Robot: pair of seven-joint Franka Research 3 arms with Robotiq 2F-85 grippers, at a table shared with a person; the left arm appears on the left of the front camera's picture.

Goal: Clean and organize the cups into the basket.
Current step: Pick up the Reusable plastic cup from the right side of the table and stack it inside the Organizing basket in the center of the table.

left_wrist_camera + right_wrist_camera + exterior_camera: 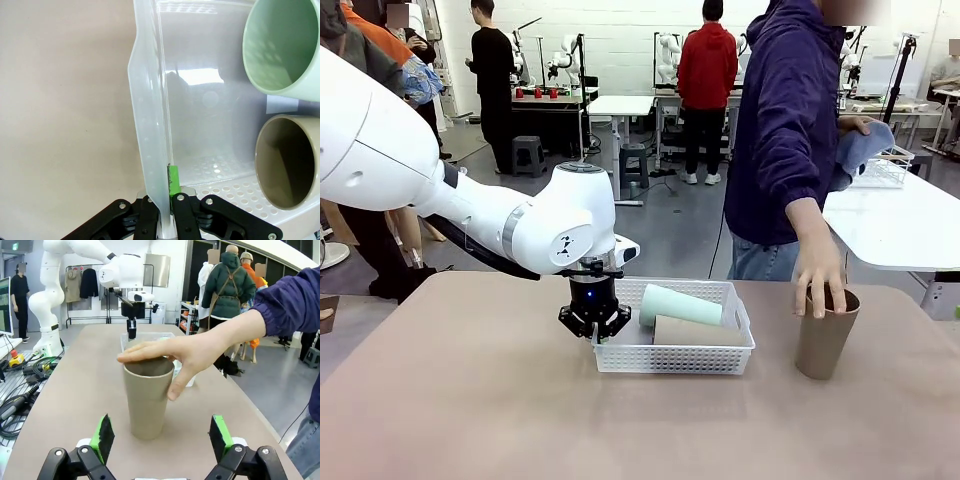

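Sandwiching basket [150, 125] wall: left gripper [161, 191] pads [173, 181]

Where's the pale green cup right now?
In the front view the pale green cup lies on its side inside the white basket, beside a tan cup, right of the left gripper shut on the basket's wall.

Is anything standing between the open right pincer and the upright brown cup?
Nothing lies on the table between the right pincer and the cup, but the person's hand covers the cup's rim, so a grasp now would probably crowd it.
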